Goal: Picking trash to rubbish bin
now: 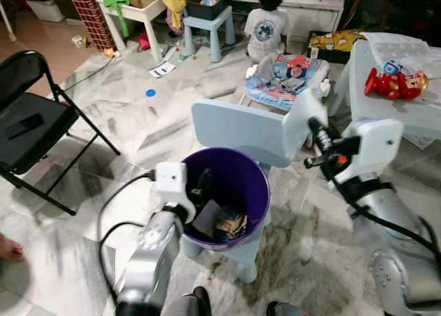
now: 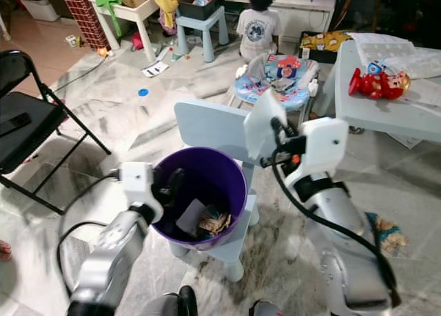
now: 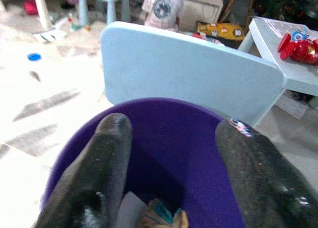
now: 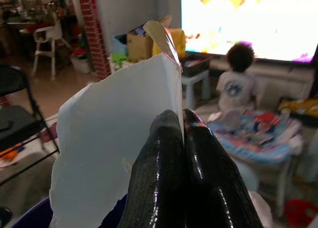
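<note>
A purple bin [image 1: 242, 182] stands on the seat of a small pale blue chair [image 1: 241, 130] right in front of me. A crumpled brown wrapper [image 1: 231, 224] and a grey scrap [image 1: 207, 218] lie at its bottom. My left gripper [image 3: 171, 126] is open, its fingers dipping over the bin's near rim [image 1: 202, 185] with nothing between them. My right gripper [image 1: 314, 127] is shut on a white sheet of paper [image 1: 302, 118], held upright above the chair back, up and to the right of the bin. In the right wrist view the paper [image 4: 114, 138] sticks up from the pinched fingertips [image 4: 169, 123].
A black folding chair [image 1: 27, 123] stands at the left. A child [image 1: 265, 27] sits on the floor beyond a baby bouncer [image 1: 289, 78]. At the right is a pale table [image 1: 386, 106] with a red toy [image 1: 393, 82]. A black cable [image 1: 110, 206] loops over the marble floor.
</note>
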